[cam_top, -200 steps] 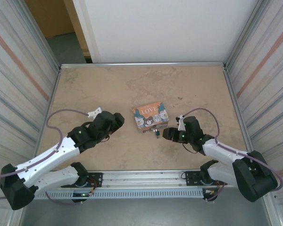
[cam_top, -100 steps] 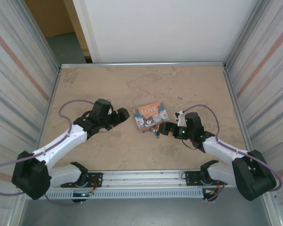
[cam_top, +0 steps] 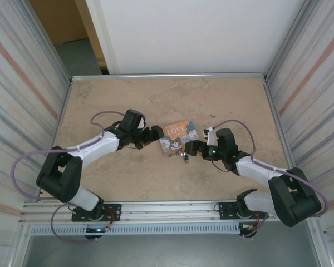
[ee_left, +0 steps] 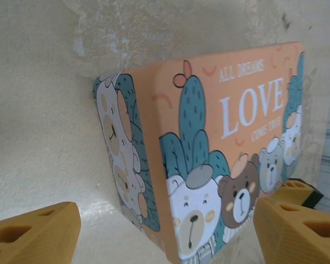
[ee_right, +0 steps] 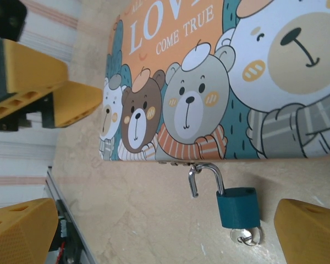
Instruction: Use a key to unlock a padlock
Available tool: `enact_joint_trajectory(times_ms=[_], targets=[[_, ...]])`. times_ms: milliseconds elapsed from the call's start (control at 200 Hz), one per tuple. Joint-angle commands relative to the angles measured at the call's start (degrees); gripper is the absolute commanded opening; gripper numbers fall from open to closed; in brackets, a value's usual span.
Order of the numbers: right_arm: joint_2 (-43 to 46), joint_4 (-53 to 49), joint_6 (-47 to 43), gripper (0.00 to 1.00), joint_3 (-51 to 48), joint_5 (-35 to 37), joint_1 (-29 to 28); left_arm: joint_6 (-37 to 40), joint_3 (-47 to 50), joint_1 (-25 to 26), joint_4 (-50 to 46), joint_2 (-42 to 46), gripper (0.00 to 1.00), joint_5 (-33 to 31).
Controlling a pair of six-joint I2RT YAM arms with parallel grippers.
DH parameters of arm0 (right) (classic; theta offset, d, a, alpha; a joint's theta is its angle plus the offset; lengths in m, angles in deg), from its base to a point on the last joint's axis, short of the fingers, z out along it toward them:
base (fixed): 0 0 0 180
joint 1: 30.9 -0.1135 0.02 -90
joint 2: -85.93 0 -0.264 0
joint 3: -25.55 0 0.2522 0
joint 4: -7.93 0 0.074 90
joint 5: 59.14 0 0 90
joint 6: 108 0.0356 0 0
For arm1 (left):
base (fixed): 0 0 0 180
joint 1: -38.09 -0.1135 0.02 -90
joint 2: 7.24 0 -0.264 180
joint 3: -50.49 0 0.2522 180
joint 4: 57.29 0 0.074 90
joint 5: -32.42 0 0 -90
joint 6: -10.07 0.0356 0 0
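**Left gripper (ee_left: 166, 217) and right gripper (ee_right: 166, 212) both spread wide, orange box (cam_top: 178, 136) between them**

- Top view: the box lies mid-table. The left gripper is at its left end and the right gripper is just off its near right corner.
- Edges: the table (cam_top: 100, 100) has a metal rim (cam_top: 167, 75) around it, and the box sits well apart from every side of it. Bare tan surface runs from the box to the far rim and out to both sides. The tight spot is the box's near edge, where the two grippers come close together.
- Left wrist view: the box's end panel and its "LOVE" lid sit between the yellow fingers (ee_left: 33, 234), which are far apart. Cannot tell whether either finger touches the box.
- Right wrist view: the fingers are also far apart, with nothing pinched.
  - The padlock (ee_right: 238, 207) lies on the table just beside the box's front edge, between the two fingers.
  - Its shackle (ee_right: 204, 171) reaches up to that edge, and one leg ends clear of the teal body.
  - The key (ee_right: 245, 236) shows as a small silver piece at the base of the padlock, touching it.
  - This view also shows the left gripper's fingers beyond the box's far end.
- From above, the padlock is only a dark speck and the key cannot be made out.
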State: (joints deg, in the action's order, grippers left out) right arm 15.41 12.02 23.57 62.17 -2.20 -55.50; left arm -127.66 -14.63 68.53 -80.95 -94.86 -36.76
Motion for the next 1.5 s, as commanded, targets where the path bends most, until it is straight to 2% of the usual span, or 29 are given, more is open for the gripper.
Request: enact_joint_trajectory(times_ms=[0, 336, 686, 942, 1212, 1493], targets=[[-0.92, 1.1, -0.31, 0.99, 1.95, -0.97, 0.52, 1.63, -1.58, -0.47, 1.74, -2.03, 0.82, 2.29], [-4.26, 0.74, -2.3, 0.99, 4.43, -1.03, 0.52, 1.47, 0.68, -0.47, 2.32, -5.2, 0.81, 2.05], [-9.27, -0.97, -5.7, 1.0, 9.58, -1.84, 0.87, -0.35, 7.3, -0.05, 4.44, -3.49, 0.81, 0.44], [-11.56, -1.42, -7.33, 1.0, 11.26, -1.9, 1.3, -0.7, 8.29, 0.15, 4.19, -1.83, 0.81, -0.09], [-6.69, -5.98, -10.67, 1.0, 9.39, -0.3, 1.53, 0.3, 6.31, 0.15, 2.78, 2.61, 0.82, 0.1], [0.23, -7.39, -12.28, 0.99, 4.77, -1.1, 3.6, 2.15, 5.24, -0.2, -0.93, 12.35, 0.82, -2.72]])
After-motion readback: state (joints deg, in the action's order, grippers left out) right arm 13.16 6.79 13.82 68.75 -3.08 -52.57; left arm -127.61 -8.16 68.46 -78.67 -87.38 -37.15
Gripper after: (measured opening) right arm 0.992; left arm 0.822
